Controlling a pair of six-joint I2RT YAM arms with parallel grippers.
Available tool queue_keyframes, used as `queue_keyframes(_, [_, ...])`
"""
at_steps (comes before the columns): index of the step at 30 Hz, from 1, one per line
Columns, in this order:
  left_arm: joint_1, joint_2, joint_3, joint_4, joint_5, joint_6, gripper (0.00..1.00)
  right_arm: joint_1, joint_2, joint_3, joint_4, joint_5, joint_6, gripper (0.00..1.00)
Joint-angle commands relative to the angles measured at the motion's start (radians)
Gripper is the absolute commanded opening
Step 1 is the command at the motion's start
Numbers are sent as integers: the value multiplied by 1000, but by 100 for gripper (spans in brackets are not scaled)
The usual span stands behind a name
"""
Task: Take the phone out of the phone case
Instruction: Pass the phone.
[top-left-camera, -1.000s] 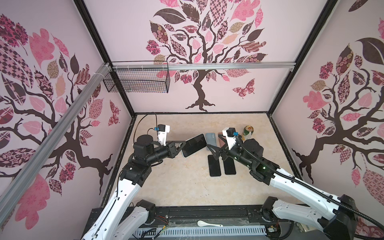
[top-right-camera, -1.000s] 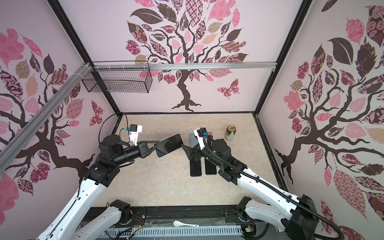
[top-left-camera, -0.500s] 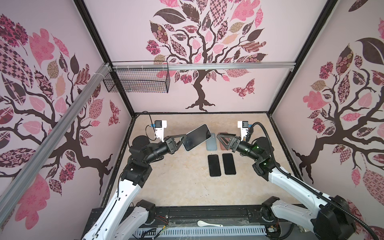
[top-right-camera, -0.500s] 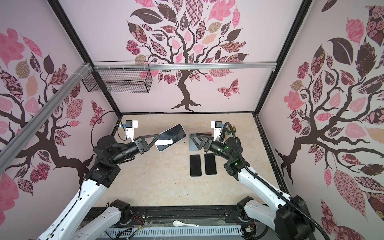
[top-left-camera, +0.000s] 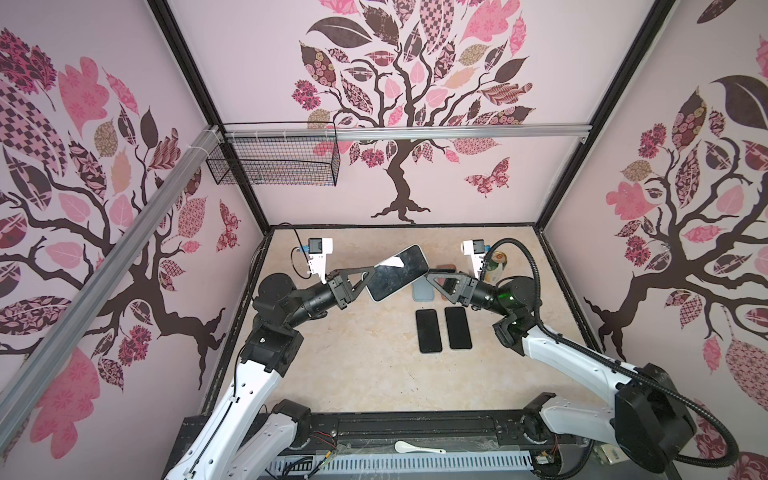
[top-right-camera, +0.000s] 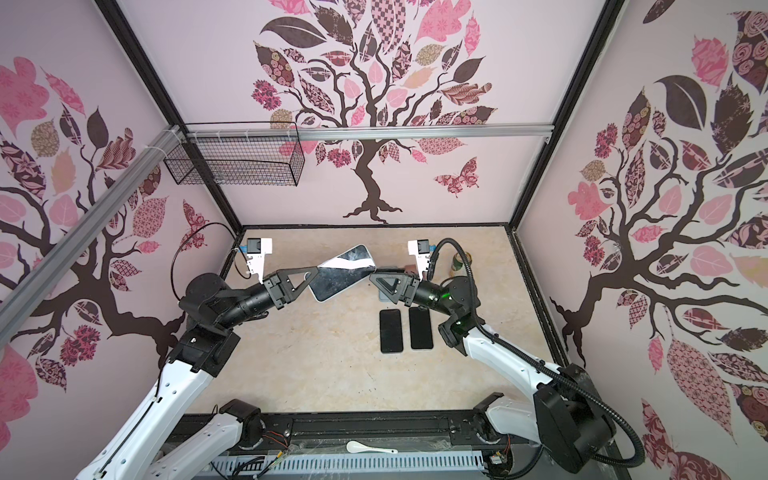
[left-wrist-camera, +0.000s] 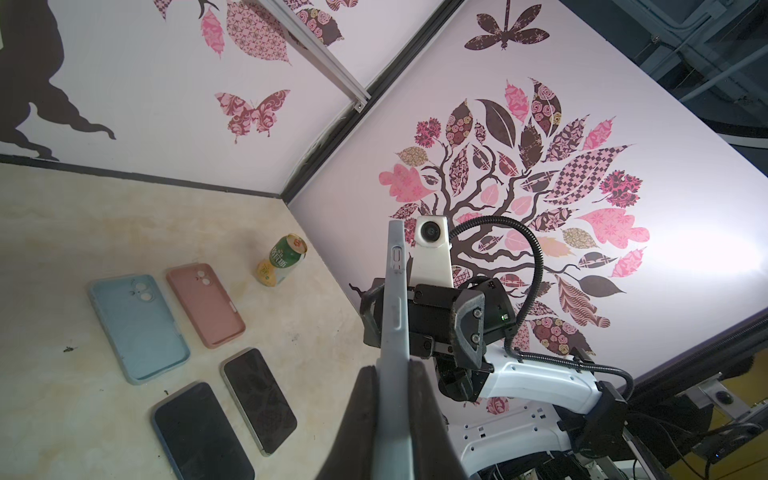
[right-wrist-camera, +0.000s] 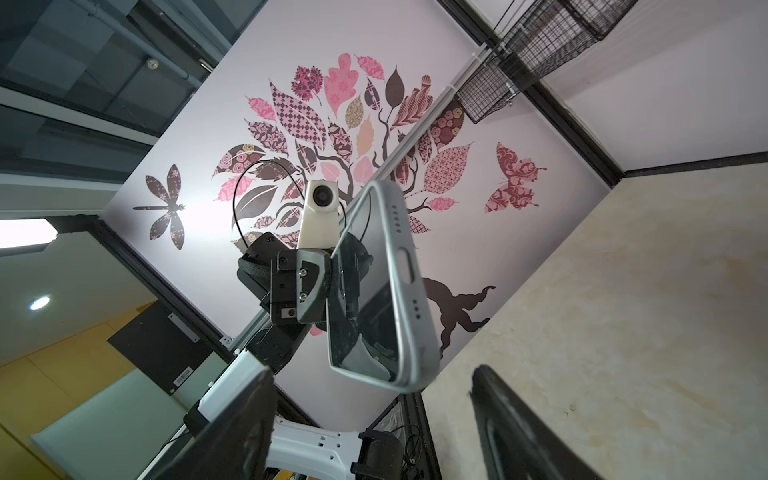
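Beige, marble-veined tabletop (top-left-camera: 353, 374) lay bare across its near half and its left side, black-framed at every edge, leaving wide room there. Right of centre a bare black handset (top-left-camera: 428, 330) and a second handset (top-left-camera: 458, 327), both glossy slabs, lay flat side by side, close but apart. Beyond and above them the left claw (top-left-camera: 368, 278) was pinching the phone (top-left-camera: 397, 272) by one end, holding it tilted, clear of the tabletop, dark glass catching glare, with the pale grey matte case (left-wrist-camera: 395, 299) on it, round-cornered. The right claw (right-wrist-camera: 372, 370) stood spread, fingers either side of the phone's free end without touching. Farther back lay an empty blue shell (left-wrist-camera: 139, 326) and a pink shell (left-wrist-camera: 205, 303), just beside each other, then a standing green can (left-wrist-camera: 282, 259) near the right wall.
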Motion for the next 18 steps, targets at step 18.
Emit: queue_keyframes(18, [-10, -20, -16, 111, 71, -17, 0, 35, 63, 91, 217, 27, 121, 46])
